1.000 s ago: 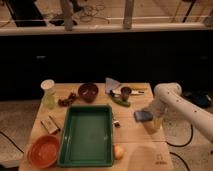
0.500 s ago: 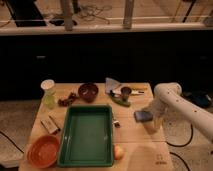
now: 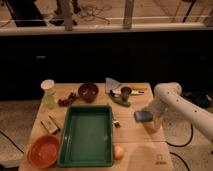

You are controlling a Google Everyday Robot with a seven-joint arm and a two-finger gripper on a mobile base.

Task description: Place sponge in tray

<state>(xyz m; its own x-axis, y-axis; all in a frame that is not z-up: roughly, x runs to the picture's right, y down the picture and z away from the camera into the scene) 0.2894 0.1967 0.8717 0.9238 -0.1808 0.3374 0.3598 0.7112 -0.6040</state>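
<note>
Dim floor and a dark low wall run behind the pale wooden tabletop (image 3: 137, 142), which carries everything here. At its far left corner nearest me is a round orange bowl (image 3: 44, 150), with a small pale green lidded cup (image 3: 48, 93) further back and a little flat box (image 3: 51, 125) between them. Next comes a dark red round bowl (image 3: 88, 91) at the back.

In front of it lies the large dark green rectangular plastic tray (image 3: 87, 135), its long axis running from the back of the tabletop towards me, nothing in it. A small round yellow fruit (image 3: 118, 151) sits just beside its near right corner. Behind that are a grey folded sheet (image 3: 112, 85), a dark cup (image 3: 126, 92) and a long green vegetable (image 3: 120, 101).

Right of those is the small blue-grey rectangular sponge (image 3: 141, 116), near the tabletop's right edge, apart from the tray's right rim and level with its back half. The gripper (image 3: 148, 119) at the end of the white arm (image 3: 175, 100) is right at the sponge, reaching in from the right. Whether the jaws are clamped on it or merely against it, I cannot tell, nor whether the sponge is lifted.

As I judge it, the coming move turns on one thing: the tray lies straight to the left of the sponge, so the carry goes sideways over the right rim and down.
</note>
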